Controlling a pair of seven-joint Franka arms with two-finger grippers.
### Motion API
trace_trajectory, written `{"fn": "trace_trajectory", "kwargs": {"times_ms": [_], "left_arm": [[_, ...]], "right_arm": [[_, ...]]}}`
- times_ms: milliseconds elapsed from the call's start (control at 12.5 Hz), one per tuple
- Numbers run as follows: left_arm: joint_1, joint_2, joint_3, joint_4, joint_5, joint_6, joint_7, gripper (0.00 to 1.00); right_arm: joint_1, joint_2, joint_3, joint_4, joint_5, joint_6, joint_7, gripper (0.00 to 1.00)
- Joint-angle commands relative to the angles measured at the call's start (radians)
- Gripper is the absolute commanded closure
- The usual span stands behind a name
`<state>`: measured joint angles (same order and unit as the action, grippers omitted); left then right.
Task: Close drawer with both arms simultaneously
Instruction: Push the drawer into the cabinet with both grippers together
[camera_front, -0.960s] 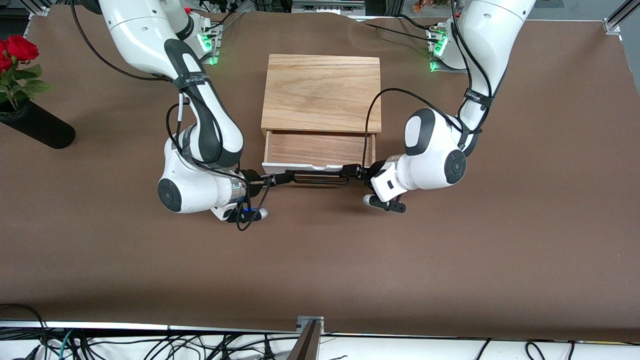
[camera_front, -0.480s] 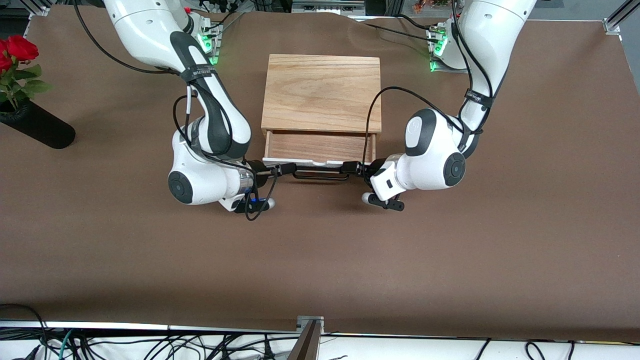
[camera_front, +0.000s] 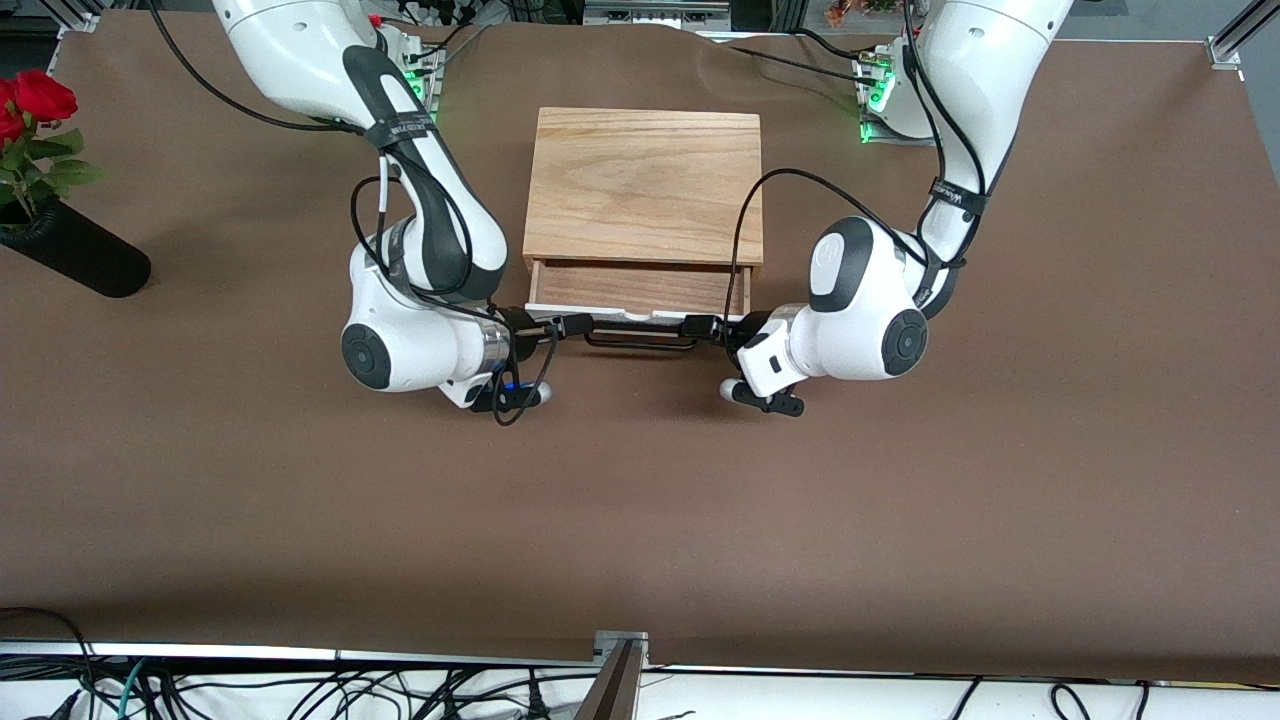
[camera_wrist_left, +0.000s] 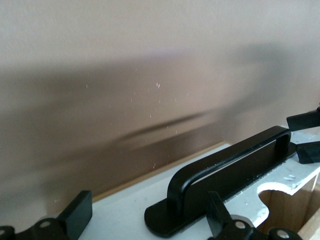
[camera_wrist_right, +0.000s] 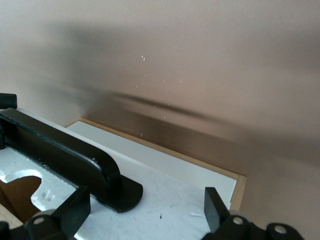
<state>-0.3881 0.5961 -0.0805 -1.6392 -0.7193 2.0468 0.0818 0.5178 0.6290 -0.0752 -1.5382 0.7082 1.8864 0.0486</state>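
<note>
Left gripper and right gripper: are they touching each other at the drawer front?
Apart. The front view shows the left gripper and the right gripper at separate ends of the black handle, with bare bar between them.

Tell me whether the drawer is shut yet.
Not yet: partly open. A strip of the drawer floor shows between the oak box and the white front panel.

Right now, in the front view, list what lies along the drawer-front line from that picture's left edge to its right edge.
Black vase → right arm's wrist → right gripper → drawer's black handle → left gripper → left arm's wrist.
</note>
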Motion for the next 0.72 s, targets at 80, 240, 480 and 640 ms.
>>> {"fn": "trace_trajectory", "kwargs": {"times_ms": [80, 240, 480, 640], "left_arm": [[0.012, -0.001, 0.001, 0.002, -0.026, -0.118, 0.015, 0.00], [0.015, -0.001, 0.001, 0.004, -0.026, -0.170, 0.013, 0.00], [0.018, -0.001, 0.001, 0.002, -0.025, -0.255, 0.012, 0.00], [0.020, 0.001, 0.001, 0.002, -0.022, -0.276, 0.010, 0.00]], "right_arm": [[0.041, -0.094, 0.049, -0.166, 0.022, 0.068, 0.014, 0.00], [0.041, -0.097, 0.064, -0.181, 0.022, 0.079, 0.017, 0.00], [0.041, -0.115, 0.092, -0.207, 0.024, 0.079, 0.051, 0.00], [0.041, -0.143, 0.104, -0.250, 0.024, 0.095, 0.056, 0.00]]}}
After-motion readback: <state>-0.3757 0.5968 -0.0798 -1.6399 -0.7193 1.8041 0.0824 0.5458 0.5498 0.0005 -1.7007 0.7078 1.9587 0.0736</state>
